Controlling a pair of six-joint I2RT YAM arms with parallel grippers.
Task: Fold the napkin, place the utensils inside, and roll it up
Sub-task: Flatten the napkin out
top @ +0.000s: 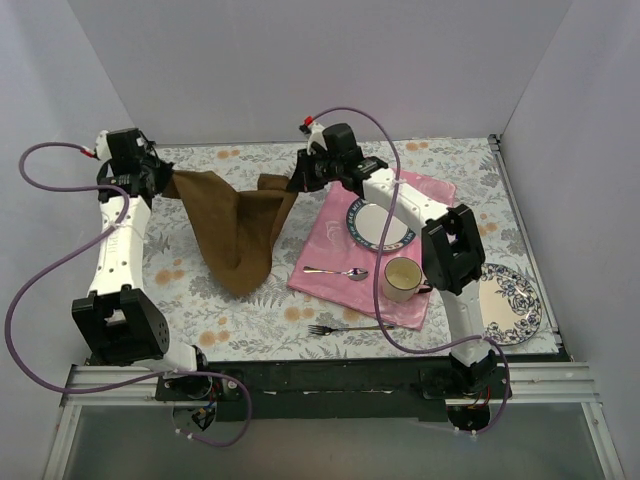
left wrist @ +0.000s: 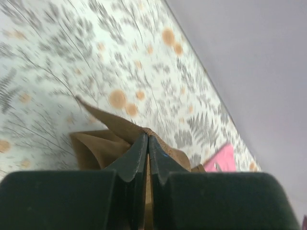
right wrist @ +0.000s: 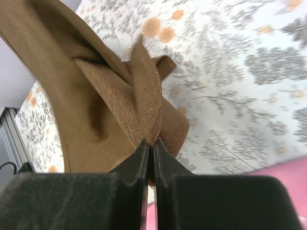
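Left to right: at the far left of the floral tablecloth [top: 200, 320], the left gripper [top: 160, 181] is clenched on one corner of the dark brown napkin [top: 235, 235]. In its wrist view the jaws are pressed together with a sliver of brown cloth between them. The napkin hangs in the air between the two arms, sagging to a point over the tablecloth; whether that point touches down cannot be told. The right gripper [top: 296, 183] pinches the opposite corner, its jaws closed on a bunched peak of the fabric.

Right of the napkin lies the pink cloth mat [top: 325, 225]. On it are a spoon [top: 337, 272], a blue-rimmed plate [top: 380, 226] partly under the right arm, and a cream mug [top: 402, 280]. The fork [top: 350, 328] lies on the tablecloth just off the mat's near edge. A second patterned plate [top: 512, 304] sits at the far right.

The work appears to be at the first step, with the cloth raised by two corners for folding and no cutlery yet inside it. The next move likely calls for both arms to lower together onto the tablecloth left of the mat. That would need even tension, so the napkin lies flat rather than crumpled before one edge is carried over.
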